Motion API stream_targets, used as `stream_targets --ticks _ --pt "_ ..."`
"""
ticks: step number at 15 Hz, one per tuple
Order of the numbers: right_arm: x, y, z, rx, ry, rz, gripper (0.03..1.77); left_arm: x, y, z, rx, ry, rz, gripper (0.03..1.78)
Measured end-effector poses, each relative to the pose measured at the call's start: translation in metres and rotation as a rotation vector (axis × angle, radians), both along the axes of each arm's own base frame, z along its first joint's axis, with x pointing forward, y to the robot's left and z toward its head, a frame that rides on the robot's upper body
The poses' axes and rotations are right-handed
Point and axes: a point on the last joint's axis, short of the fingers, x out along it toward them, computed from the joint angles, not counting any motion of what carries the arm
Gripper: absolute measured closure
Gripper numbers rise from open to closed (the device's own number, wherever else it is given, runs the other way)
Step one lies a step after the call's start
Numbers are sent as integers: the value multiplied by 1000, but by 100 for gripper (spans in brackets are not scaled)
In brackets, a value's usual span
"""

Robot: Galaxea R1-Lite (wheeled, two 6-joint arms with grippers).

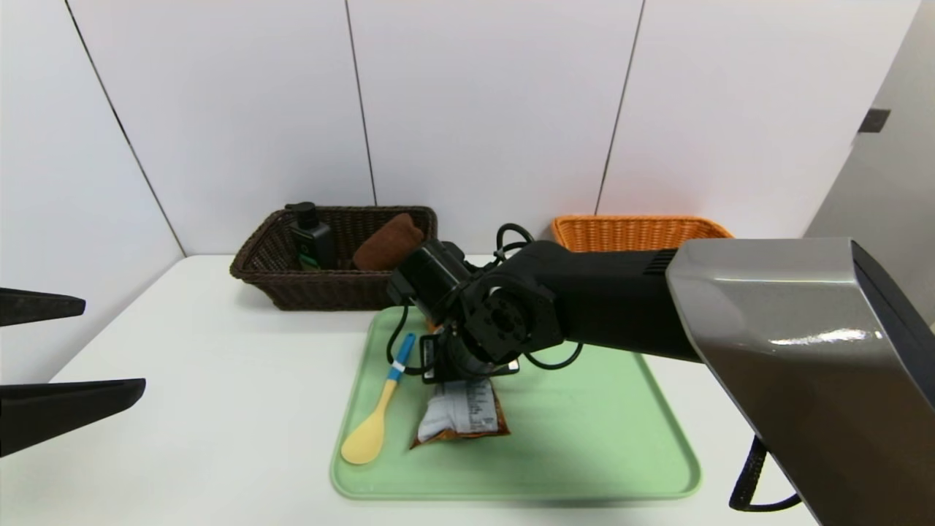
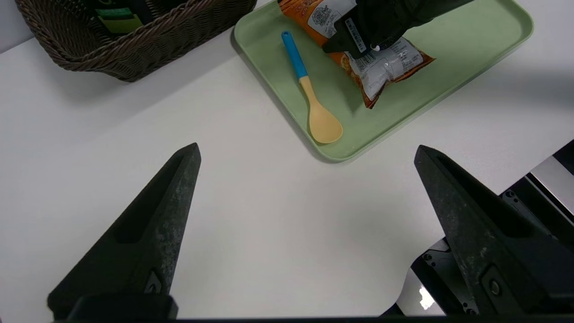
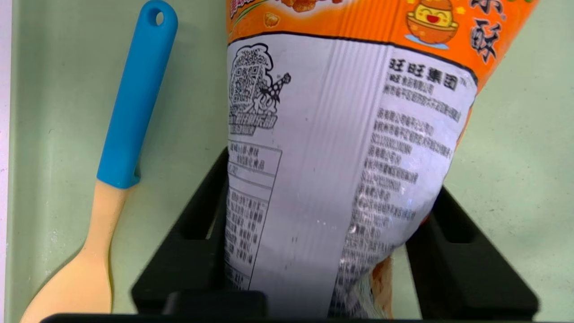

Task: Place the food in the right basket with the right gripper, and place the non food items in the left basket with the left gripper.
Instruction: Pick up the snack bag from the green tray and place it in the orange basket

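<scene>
White table (image 1: 219,409) against white panelled wall (image 1: 482,102); right gripper (image 3: 329,251) is closing on the snack packet (image 3: 341,148) on a green tray (image 1: 584,438); left gripper (image 2: 305,202) hangs wide, holding nothing.

Orange snack packet (image 3: 341,148), white panel, black print; yellow spoon (image 1: 380,409), blue handle; green tray (image 1: 584,438).

hidden: snack packet (image 1: 462,413) far end under right arm | bottle (image 1: 313,237) partly behind basket rim

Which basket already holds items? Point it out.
The dark brown basket on the left, holding the pump bottle and brown cloth; the orange basket shows nothing inside.
</scene>
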Motion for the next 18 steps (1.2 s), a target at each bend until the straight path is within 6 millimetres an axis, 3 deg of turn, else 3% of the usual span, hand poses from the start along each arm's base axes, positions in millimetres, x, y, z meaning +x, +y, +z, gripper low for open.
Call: stream_targets --ticks 4,11,18 --pt "-1 -2 5 3 -4 4 119 4 -1 1 -2 -4 -1 12" --pt "-1 -14 28 34 -34 -10 131 5 -2 1 -1 -4 -2 12" --pt "-8 -46 85 113 -110 -47 132 4 -1 4 -5 -16 -2 12"
